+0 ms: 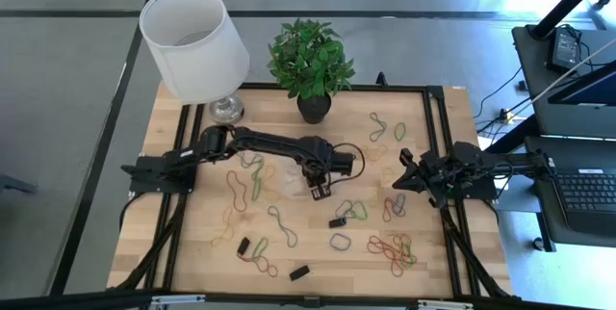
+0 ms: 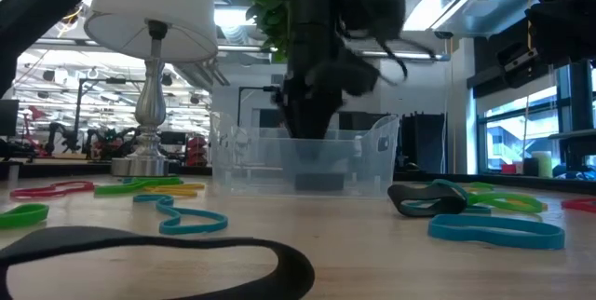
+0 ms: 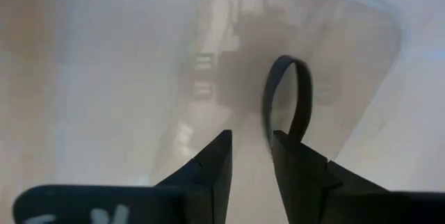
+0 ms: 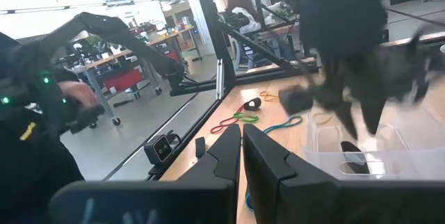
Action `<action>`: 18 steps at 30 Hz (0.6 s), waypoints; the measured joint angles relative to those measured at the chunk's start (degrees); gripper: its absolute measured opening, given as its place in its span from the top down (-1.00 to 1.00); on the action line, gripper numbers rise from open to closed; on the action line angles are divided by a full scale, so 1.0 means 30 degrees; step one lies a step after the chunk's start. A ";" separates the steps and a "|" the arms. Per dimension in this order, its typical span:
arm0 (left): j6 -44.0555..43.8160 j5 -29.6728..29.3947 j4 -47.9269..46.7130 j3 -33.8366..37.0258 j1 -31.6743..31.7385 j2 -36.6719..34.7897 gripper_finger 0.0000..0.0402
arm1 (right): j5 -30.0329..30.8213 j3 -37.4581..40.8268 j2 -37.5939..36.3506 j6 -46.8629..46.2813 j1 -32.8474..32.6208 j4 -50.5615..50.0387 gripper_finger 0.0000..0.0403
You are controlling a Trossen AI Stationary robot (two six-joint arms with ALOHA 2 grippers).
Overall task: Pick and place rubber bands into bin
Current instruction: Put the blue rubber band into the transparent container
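The clear bin [image 1: 289, 183] sits mid-table, in front of the plant pot. My left gripper [image 1: 317, 187] hangs over it, pointing down into it, with its fingers a little open [image 3: 250, 156]. One black rubber band [image 3: 285, 95] lies on the bin's floor just past one fingertip; it also shows in the right wrist view [image 4: 351, 156]. Many coloured rubber bands lie flat around the bin, left of it [image 1: 258, 187], near the right front [image 1: 390, 247] and toward the far right [image 1: 380, 127]. My right gripper [image 1: 402, 171] waits above the table's right side, shut.
A white-shaded lamp [image 1: 197, 40] and a potted plant [image 1: 310, 60] stand at the table's far edge behind the bin. Small black pieces [image 1: 299, 272] lie near the front edge. A large black band [image 2: 140, 253] lies close to the low camera.
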State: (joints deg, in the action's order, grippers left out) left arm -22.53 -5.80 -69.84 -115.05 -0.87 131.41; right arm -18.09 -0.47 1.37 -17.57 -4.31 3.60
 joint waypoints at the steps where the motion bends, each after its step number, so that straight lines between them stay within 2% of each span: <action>1: -0.0072 -0.0037 -0.0018 -0.0116 0.0040 -0.0344 0.54 | 0.0000 -0.0007 0.0006 -0.0004 0.0003 0.0000 0.88; 12: -0.0081 -0.0212 -0.0176 -0.0180 -0.0288 -0.4121 0.73 | 0.0000 -0.0005 0.0006 0.0003 -0.0002 0.0000 0.88; 18: 0.0220 -0.0197 -0.0255 -0.0180 -0.1284 -0.5192 0.93 | 0.0000 -0.0007 0.0007 -0.0001 -0.0001 0.0000 0.88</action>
State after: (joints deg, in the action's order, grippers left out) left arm -21.87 -6.39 -70.61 -115.59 -4.72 115.83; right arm -18.09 -0.49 1.39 -17.57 -4.31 3.60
